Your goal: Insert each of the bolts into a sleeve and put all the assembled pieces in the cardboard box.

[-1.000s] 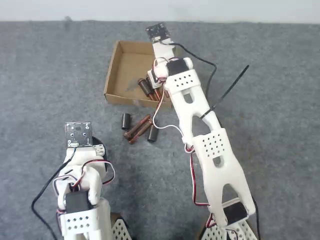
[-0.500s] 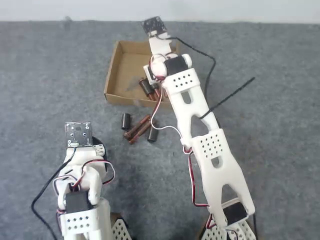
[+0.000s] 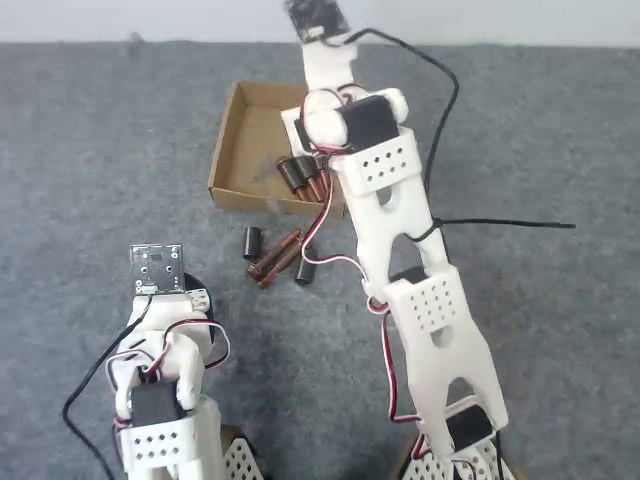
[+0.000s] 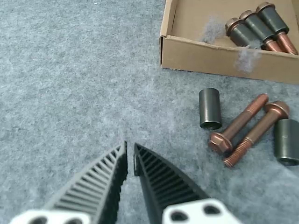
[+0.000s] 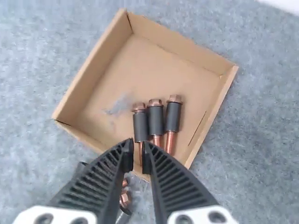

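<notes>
Left gripper [image 4: 130, 147]: black ridged jaws nearly pressed together, over grey carpet [image 4: 70, 70]. Centre: two dark cylindrical metal sleeves [image 4: 210, 108], two loose copper bolts [image 4: 256, 127], just beside brown cardboard box [image 5: 88, 70]. Inside box: three sleeved bolts [image 5: 155, 119]. Right gripper [image 5: 136, 143] over box edge, jaws nearly together.

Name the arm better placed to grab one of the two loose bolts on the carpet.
Left, probably. Its tool sits low over the carpet, empty, with the loose bolts and sleeves just ahead. The right tool hangs over the cardboard box, above the three assembled pieces.
</notes>
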{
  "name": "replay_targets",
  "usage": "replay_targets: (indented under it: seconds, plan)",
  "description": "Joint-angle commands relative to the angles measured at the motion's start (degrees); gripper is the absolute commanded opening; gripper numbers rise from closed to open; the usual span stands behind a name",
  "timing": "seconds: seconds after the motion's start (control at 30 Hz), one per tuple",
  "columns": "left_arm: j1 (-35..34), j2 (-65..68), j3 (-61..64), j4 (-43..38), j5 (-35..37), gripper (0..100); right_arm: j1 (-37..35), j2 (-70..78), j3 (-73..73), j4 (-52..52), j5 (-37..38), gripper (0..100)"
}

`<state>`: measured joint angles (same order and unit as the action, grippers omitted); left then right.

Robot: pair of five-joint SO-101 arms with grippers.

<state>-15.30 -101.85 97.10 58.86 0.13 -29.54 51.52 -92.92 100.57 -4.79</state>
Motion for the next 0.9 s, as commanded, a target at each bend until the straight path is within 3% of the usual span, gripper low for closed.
replay_targets:
  seconds: [0.0, 0.5, 0.87]
  plan:
    - [-0.09, -0.97, -0.48, -0.09, -0.44, 2, -0.04, -8.66, 3.6, 2.68, -0.88, 0.6]
    - [-0.09, -0.97, -0.48, -0.09, -0.44, 2, -4.35, -38.9, 53.36, 2.33, -1.58, 0.6]
    - [-0.09, -0.97, -0.48, -0.09, -0.53, 2, -11.3, -45.05, 79.82, -1.8, -11.16, 0.6]
